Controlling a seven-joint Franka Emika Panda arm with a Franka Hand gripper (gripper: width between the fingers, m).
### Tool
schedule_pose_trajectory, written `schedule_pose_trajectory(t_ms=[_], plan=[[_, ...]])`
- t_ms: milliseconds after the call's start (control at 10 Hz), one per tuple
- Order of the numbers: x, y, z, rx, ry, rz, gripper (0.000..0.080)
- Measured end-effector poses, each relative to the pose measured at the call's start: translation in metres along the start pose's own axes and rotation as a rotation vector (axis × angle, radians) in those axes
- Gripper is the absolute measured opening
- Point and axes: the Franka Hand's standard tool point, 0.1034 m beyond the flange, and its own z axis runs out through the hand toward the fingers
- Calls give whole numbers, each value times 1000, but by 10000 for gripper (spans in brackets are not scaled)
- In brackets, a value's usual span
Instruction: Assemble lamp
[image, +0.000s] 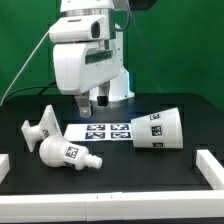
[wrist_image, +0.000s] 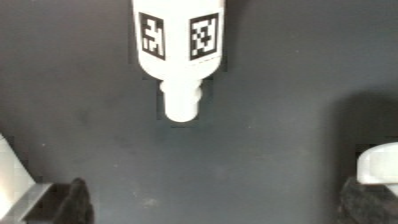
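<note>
My pincer (image: 91, 101) hangs wide open, holding nothing, above the black table (image: 135, 178); bulb (image: 62, 152) lies near, shade (image: 158, 130) on its side.

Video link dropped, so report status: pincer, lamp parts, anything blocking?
Pincer open, empty, hovers by marker board. Base, bulb, shade lie apart on table, unjoined. No obstruction seen.

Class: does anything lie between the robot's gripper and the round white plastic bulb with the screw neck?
Nothing visible does. The open gripper hangs over bare table; the round white plastic bulb lies on the black table toward the exterior view's left, with the low angular white base beside it, off the path.
</note>
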Motion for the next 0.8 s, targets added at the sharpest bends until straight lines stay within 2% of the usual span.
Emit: schedule_pose_trajectory(t_ms=[100, 200, 300, 400, 500, 800], plan=[[-19, -5, -8, -2, -7, -60, 700], [-49, -15, -16, 3, -18, -96, 700], [-72, -18, -20, 8, -23, -161, 700], [-89, -21, -20, 8, -15, -226, 700], [-97, -22, -20, 9, 4, -203, 700], [-96, -22, -18, 13, 0, -188, 700]])
